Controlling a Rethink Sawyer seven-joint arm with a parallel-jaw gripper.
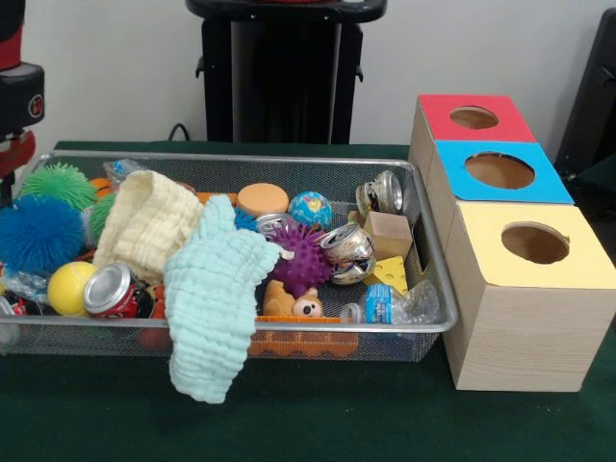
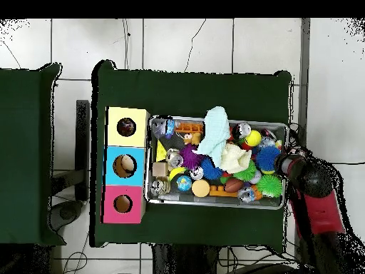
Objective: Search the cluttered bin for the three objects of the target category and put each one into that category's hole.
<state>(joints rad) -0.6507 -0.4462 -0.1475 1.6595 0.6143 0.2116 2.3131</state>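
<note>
A wire mesh bin (image 1: 423,217) (image 2: 214,206) holds a jumble of toys. Among them are crushed cans (image 1: 114,291) (image 1: 348,248) (image 1: 383,192), a yellow ball (image 1: 69,287), a small globe ball (image 1: 310,208), a purple spiky ball (image 1: 300,260) and blue (image 1: 37,234) and green (image 1: 58,183) fuzzy balls. Beside the bin stands a wooden box with a red-topped hole (image 1: 474,117) (image 2: 122,204), a blue-topped hole (image 1: 500,170) (image 2: 125,165) and a yellow-topped hole (image 1: 535,243) (image 2: 127,127). My gripper (image 1: 12,144) (image 2: 283,165) hangs at the bin's end farthest from the box, mostly cut off.
A mint cloth (image 1: 217,298) hangs over the bin's front rim and a cream cloth (image 1: 144,223) lies behind it. Also inside are a wooden cube (image 1: 388,234), a cheese wedge (image 1: 390,274), a plastic bottle (image 1: 390,306) and an orange disc (image 1: 262,199). Green cloth covers the table (image 1: 337,414).
</note>
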